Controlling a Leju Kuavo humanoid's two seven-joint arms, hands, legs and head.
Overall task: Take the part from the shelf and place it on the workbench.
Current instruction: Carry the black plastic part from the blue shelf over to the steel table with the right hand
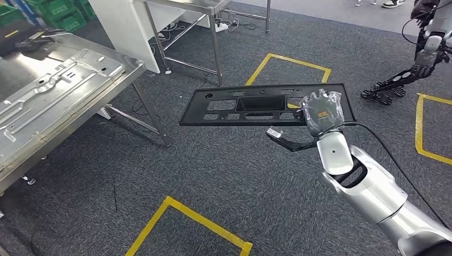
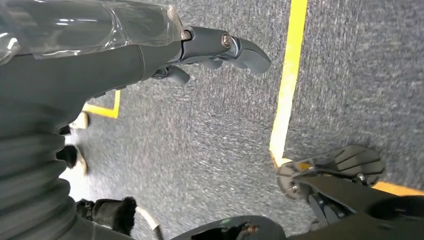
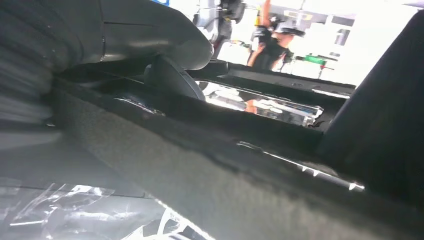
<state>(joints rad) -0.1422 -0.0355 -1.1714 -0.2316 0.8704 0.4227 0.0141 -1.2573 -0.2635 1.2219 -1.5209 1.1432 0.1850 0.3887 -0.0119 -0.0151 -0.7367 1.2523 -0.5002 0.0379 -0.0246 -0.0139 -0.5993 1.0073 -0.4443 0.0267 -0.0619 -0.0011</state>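
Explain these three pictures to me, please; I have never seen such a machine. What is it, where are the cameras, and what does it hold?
It is a humanoid robot with two silver arms. The wide picture is from its head, looking down. Its right hand holds a flat black part above the carpet. On the left stands a workbench bearing a silver metal sheet. The other pictures come from wrist cameras: one shows the left hand, holding nothing, over the floor; the other looks closely along the black part.

Head view high, looking down at carpet [image 1: 224, 170], left wrist floorward, right wrist close against part [image 3: 240, 165]
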